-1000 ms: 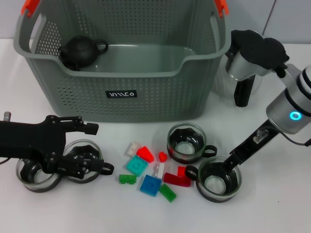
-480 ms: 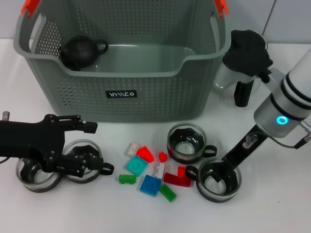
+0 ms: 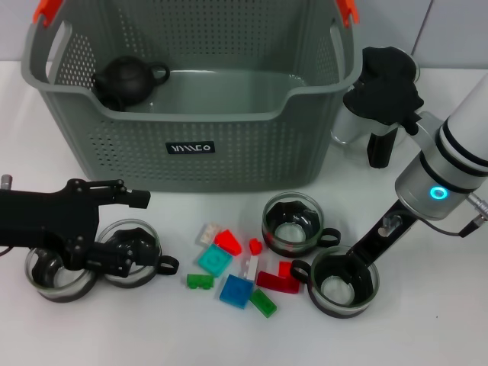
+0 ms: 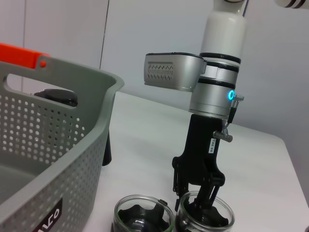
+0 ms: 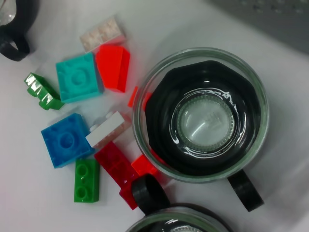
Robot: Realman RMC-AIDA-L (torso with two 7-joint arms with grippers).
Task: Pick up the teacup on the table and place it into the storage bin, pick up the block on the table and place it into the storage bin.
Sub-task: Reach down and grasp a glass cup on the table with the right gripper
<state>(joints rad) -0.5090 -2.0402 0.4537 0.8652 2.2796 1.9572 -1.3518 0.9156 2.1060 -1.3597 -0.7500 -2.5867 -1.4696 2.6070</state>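
Note:
Several glass teacups with black inserts stand on the white table. My right gripper [image 3: 352,265] reaches down into the rim of the front right teacup [image 3: 343,286]; the left wrist view shows this gripper [image 4: 195,198] dipping into that teacup [image 4: 205,215]. A second teacup [image 3: 292,223] stands just behind it, and it also fills the right wrist view [image 5: 203,116]. Loose coloured blocks [image 3: 232,267] lie between the cups. My left gripper [image 3: 145,229] is open at the far left, its lower finger over a teacup [image 3: 133,245]. The storage bin [image 3: 191,145] stands behind.
A black teapot [image 3: 126,80] sits inside the bin at its left end. A glass kettle with a black lid and handle [image 3: 381,99] stands to the right of the bin. Another teacup [image 3: 53,276] sits at the far left under my left arm.
My right arm has moved only a little, its gripper still at the front right teacup's rim. The left arm has hardly moved.

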